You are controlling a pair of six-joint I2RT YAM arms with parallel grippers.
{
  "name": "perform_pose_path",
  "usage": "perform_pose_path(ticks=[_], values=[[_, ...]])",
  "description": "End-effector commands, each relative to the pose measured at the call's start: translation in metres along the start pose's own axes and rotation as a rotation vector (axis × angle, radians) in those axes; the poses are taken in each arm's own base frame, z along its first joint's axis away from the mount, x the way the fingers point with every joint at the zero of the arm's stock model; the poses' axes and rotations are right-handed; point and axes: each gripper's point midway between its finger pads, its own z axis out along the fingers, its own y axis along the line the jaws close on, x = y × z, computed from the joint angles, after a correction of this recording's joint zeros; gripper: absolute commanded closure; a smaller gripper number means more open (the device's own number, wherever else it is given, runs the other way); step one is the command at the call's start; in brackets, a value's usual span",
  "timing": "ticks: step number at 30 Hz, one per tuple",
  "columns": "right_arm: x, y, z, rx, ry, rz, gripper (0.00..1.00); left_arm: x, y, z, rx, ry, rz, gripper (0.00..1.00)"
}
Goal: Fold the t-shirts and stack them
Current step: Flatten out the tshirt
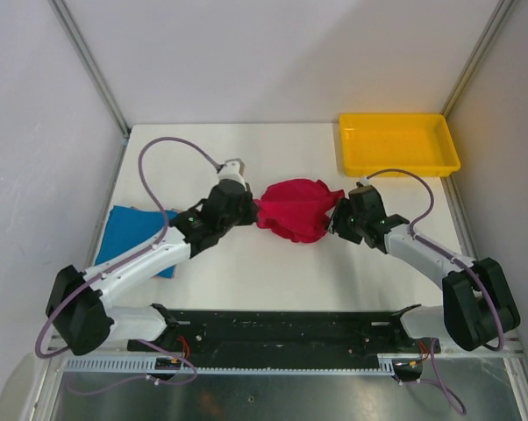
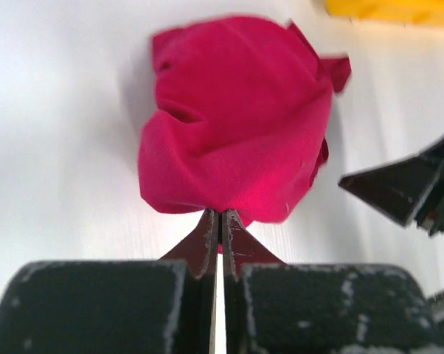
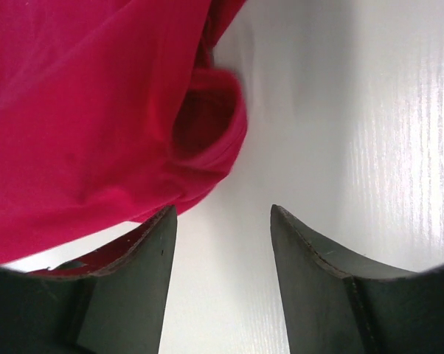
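Observation:
The crimson red t-shirt (image 1: 297, 209) lies crumpled in a heap at the middle of the white table. My left gripper (image 1: 253, 209) is shut on its left edge; in the left wrist view the closed fingertips (image 2: 220, 215) pinch the shirt's near hem (image 2: 237, 118). My right gripper (image 1: 338, 219) is open at the shirt's right edge, with nothing between its fingers (image 3: 159, 243); the red cloth (image 3: 89, 125) lies just ahead and to the left. The bright blue t-shirt (image 1: 134, 230) lies folded flat at the left, partly under my left arm.
A yellow plastic tray (image 1: 397, 143) stands at the back right corner. Walls close in the table at left, right and back. A black rail (image 1: 281, 329) runs along the near edge between the arm bases.

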Motion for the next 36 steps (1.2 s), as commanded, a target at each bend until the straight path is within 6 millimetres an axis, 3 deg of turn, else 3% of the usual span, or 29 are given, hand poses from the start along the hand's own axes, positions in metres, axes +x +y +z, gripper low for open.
perform_pose_path(ticks=[1, 5, 11, 16, 24, 27, 30, 31, 34, 36], values=[[-0.004, 0.012, 0.008, -0.045, -0.016, 0.020, 0.44, -0.021, 0.037, 0.003, -0.108, -0.060, -0.074, 1.00], [0.001, 0.022, 0.019, -0.074, 0.000, 0.012, 0.51, -0.027, 0.040, 0.009, -0.114, -0.054, -0.074, 1.00], [0.005, 0.040, 0.032, -0.078, -0.019, -0.054, 0.51, -0.032, 0.040, 0.010, -0.115, -0.059, -0.071, 1.00], [0.012, 0.037, 0.042, -0.033, -0.016, -0.085, 0.50, -0.034, 0.044, 0.008, -0.118, -0.060, -0.073, 1.00], [0.007, 0.041, 0.056, -0.013, -0.051, -0.124, 0.50, -0.035, 0.046, 0.006, -0.112, -0.057, -0.065, 1.00], [-0.009, 0.046, 0.056, 0.003, -0.093, -0.141, 0.61, -0.037, 0.047, 0.004, -0.107, -0.060, -0.063, 1.00], [-0.032, 0.058, 0.050, 0.009, -0.145, -0.163, 0.91, -0.043, 0.049, 0.002, -0.103, -0.062, -0.062, 1.00], [-0.041, 0.062, 0.046, 0.017, -0.165, -0.174, 0.95, -0.047, 0.050, 0.001, -0.103, -0.068, -0.059, 1.00], [-0.069, 0.080, 0.023, 0.024, -0.230, -0.211, 0.99, -0.071, 0.055, -0.008, -0.104, -0.111, -0.040, 1.00], [-0.091, 0.095, -0.003, 0.004, -0.287, -0.227, 1.00, -0.096, 0.058, -0.019, -0.095, -0.159, -0.022, 1.00]])
